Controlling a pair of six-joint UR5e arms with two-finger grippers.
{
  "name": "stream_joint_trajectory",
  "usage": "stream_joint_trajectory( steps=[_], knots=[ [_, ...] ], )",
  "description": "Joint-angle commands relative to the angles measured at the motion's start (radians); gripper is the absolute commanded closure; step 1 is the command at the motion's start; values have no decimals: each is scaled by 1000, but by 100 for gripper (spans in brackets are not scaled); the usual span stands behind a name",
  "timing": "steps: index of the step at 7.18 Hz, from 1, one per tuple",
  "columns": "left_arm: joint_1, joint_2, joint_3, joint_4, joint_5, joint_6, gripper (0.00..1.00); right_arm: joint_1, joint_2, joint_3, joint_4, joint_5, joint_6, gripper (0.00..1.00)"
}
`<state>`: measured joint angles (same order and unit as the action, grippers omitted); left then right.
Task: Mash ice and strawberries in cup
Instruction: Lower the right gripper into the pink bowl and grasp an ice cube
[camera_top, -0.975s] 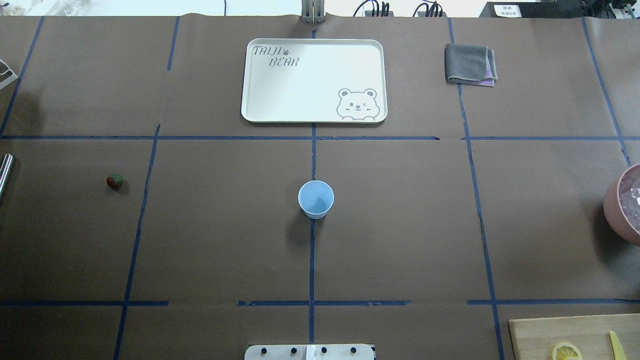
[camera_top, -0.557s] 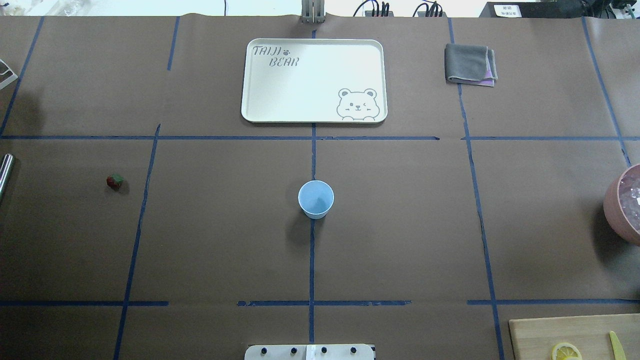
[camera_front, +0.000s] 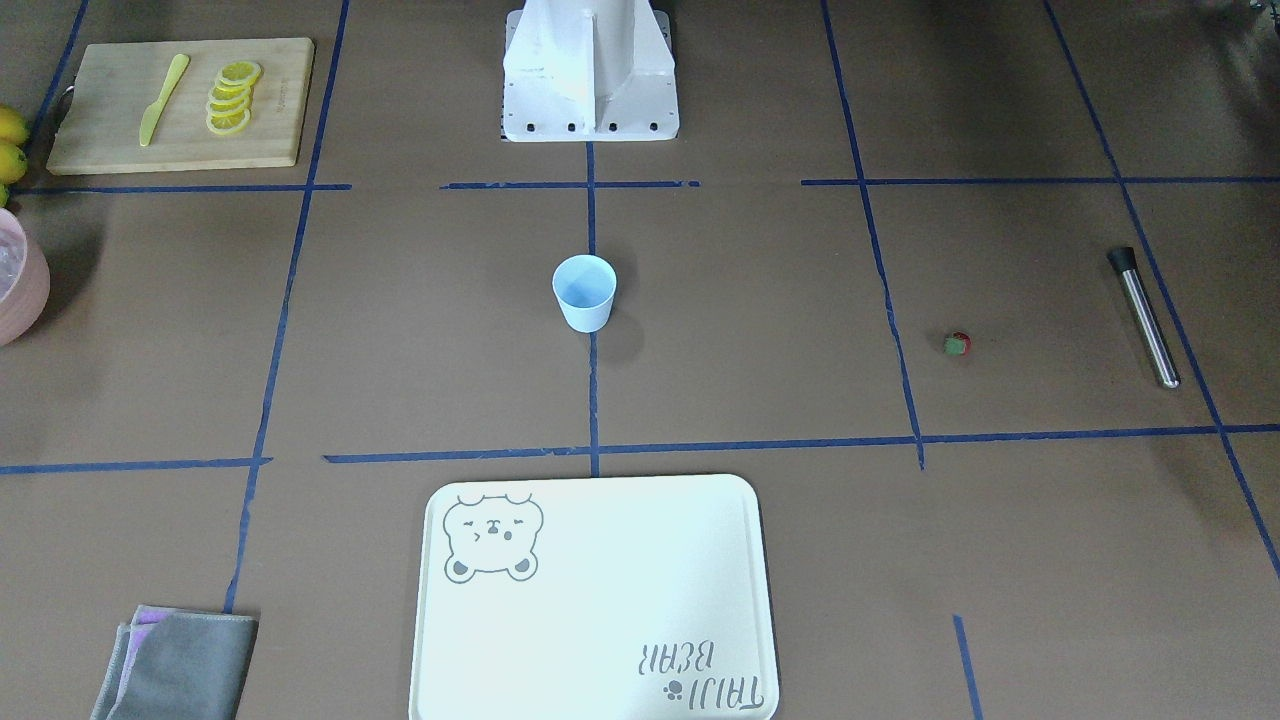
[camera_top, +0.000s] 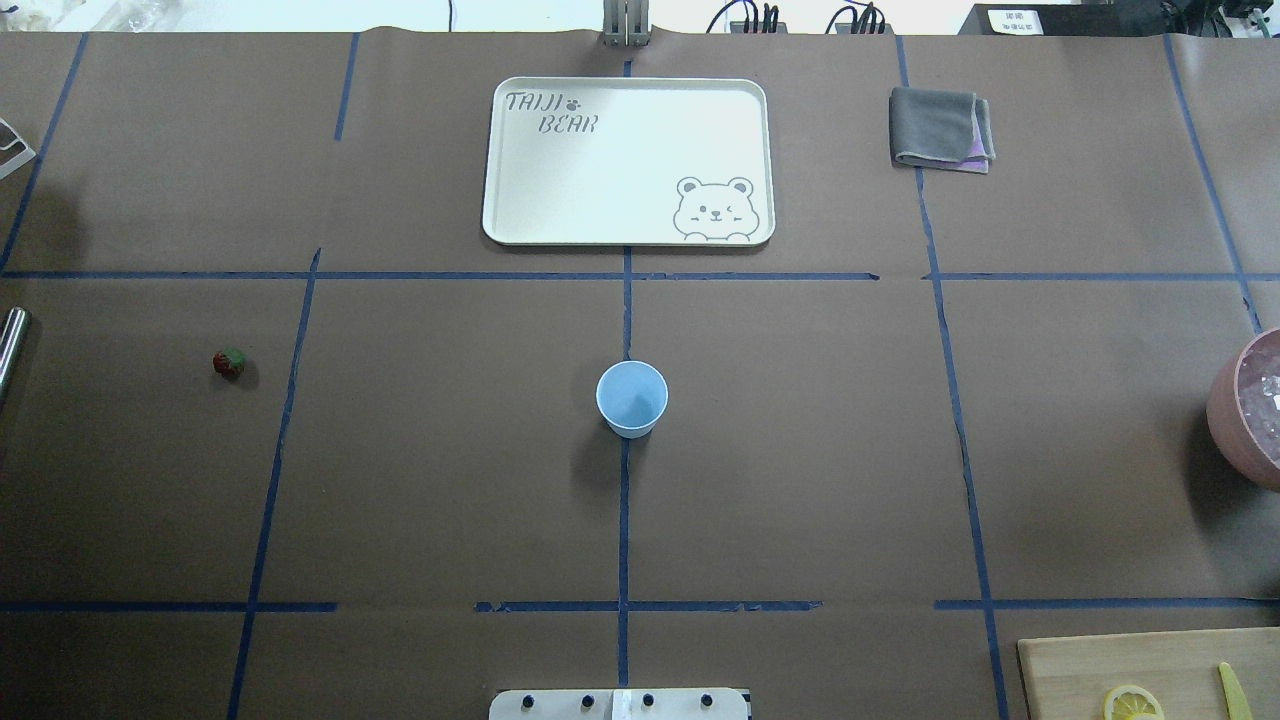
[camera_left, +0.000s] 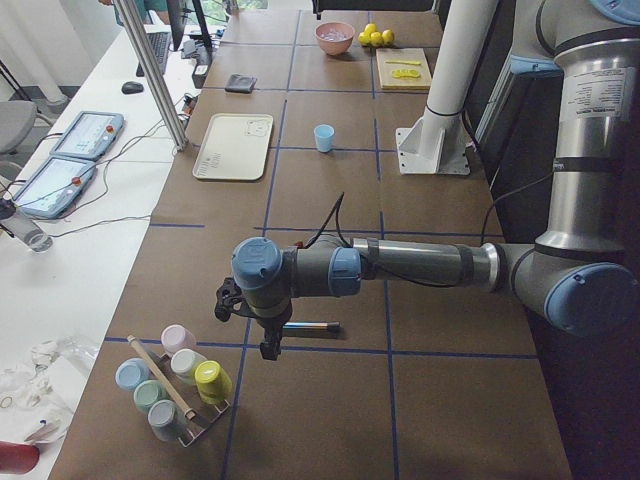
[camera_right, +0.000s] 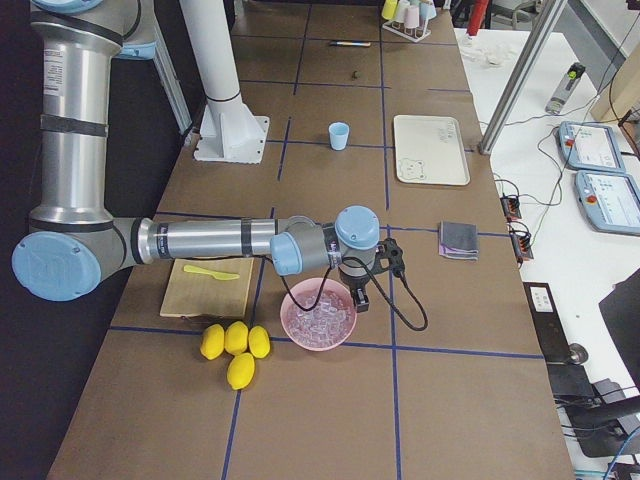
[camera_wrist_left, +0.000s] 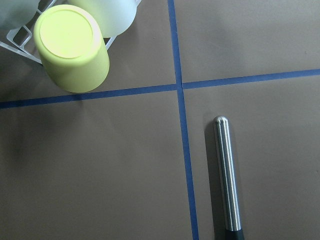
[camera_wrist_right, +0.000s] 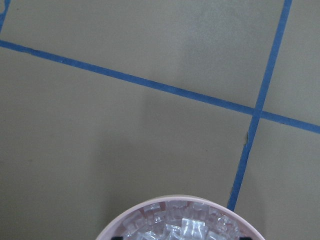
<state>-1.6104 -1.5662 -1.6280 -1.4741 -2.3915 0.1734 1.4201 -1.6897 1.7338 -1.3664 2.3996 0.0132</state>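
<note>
You are seeing the cup (camera_top: 632, 398) standing upright in the middle of the overhead frame, on a blue tape line, and its inside is showing plain blue. The strawberry (camera_top: 229, 363) is lying alone at the left side of that frame, well apart from the cup. The ice (camera_wrist_right: 175, 227) is sitting as a heap of clear cubes in the pink bowl (camera_right: 300, 338), which is showing at the bottom edge of the right wrist frame.

The right gripper (camera_right: 360, 298) is hanging at the upper right rim of this bowl, in the lower middle of the exterior right frame. Its jaws are spread.

The left gripper (camera_left: 270, 348) is hovering in the lower left of the exterior left frame, over a metal rod (camera_wrist_left: 227, 180) that is lying on the table near a yellow cup (camera_wrist_left: 72, 47). Its jaws too are standing wide open.
</note>
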Motion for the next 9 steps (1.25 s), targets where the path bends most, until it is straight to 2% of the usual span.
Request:
stream_joint_trajectory(
  steps=[1,2,3,9],
  knots=[
    [1,0,-1,0,0,0,0,-20,-22,1,1,1,5,36],
    [1,-2,-1,0,0,-2,0,-38,-22,-5,-5,0,4,42],
    [1,-2,-1,0,0,-2,0,-61,-22,-13,-3,0,4,44],
    [1,-2,-3,0,0,-2,0,-112,-45,-34,-6,-5,1,44]
  ],
)
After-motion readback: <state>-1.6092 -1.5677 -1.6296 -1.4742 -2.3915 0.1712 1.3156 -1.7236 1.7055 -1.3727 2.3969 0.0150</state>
